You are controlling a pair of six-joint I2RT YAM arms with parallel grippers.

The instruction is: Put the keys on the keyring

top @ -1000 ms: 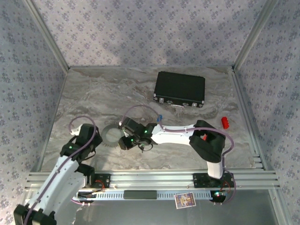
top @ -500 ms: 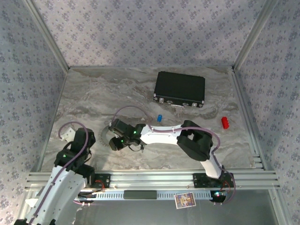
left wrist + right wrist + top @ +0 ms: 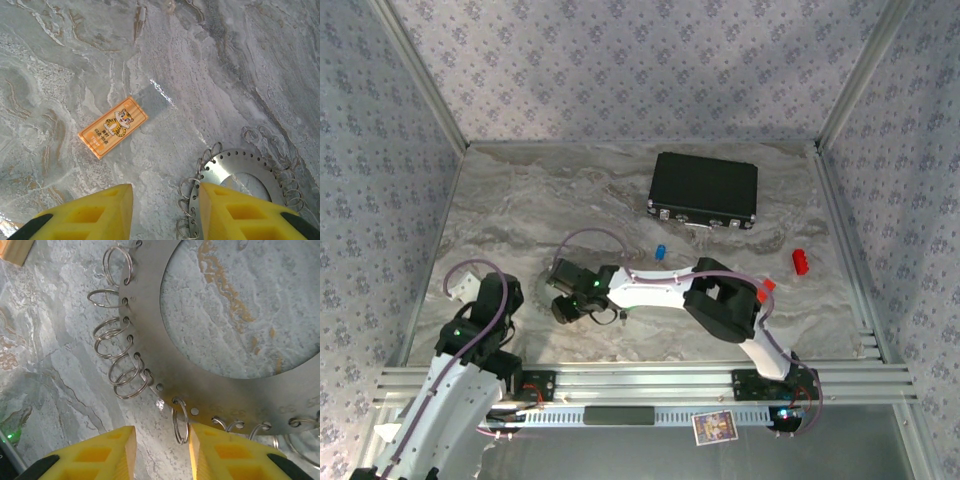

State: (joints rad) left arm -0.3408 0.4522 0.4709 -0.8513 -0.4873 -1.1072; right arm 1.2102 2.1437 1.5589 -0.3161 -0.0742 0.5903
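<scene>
The keyring [image 3: 165, 365] is a flat grey metal disc with a wide hole and several small split rings along its rim. My right gripper [image 3: 161, 432] is open just over its edge, with one small split ring [image 3: 181, 420] hanging beside the right finger. My left gripper [image 3: 165, 192] is also open, its right finger at the rim of the keyring [image 3: 222, 172]. The blue key [image 3: 660, 251] lies alone on the table, right of the right gripper [image 3: 567, 303]. The green key is hidden.
An orange tiger card [image 3: 112, 126] lies on the marble ahead of the left gripper. A black case [image 3: 704, 190] sits at the back, and a small red object [image 3: 799, 261] at the right. Patterned walls enclose the table.
The right gripper moved left and down to the keyring's edge. The left arm drew back toward its base a second ago and has stayed put since.
</scene>
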